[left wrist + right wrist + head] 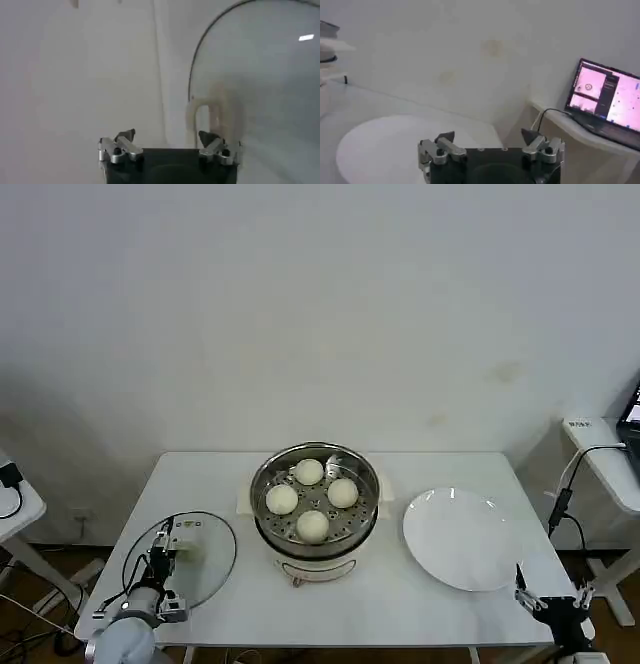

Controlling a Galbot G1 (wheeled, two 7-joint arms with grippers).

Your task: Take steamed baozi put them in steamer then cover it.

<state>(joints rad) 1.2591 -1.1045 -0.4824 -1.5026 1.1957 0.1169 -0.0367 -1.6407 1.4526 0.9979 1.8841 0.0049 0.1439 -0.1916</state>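
Start at your left: the left gripper (163,562) hovers low over the near-left part of the bench (220,474), right at the glass lid (205,554) that lies flat there. In the left wrist view its fingers (125,137) are spread apart with nothing between them, and the lid's cream handle (210,117) stands just ahead, nearer one fingertip than the other.

That lid is likely your next object. Expect it to be stiff, fairly heavy for its size, slick on the glass and breakable if it drops or knocks the steel rim. Take it by the handle, not the rim; centre the fingers on either side of the handle before closing, and lift it level.

In the middle of the bench sits the steamer (268,529), uncovered, with all four steamed baozi (312,499) resting on its perforated tray. They look soft and light, so they should need no more handling. Loading seems done; covering remains.

To the right lies the white plate (462,539), bare. The right gripper (552,604) waits off the near-right corner of the bench, its fingers (445,137) apart and holding nothing.
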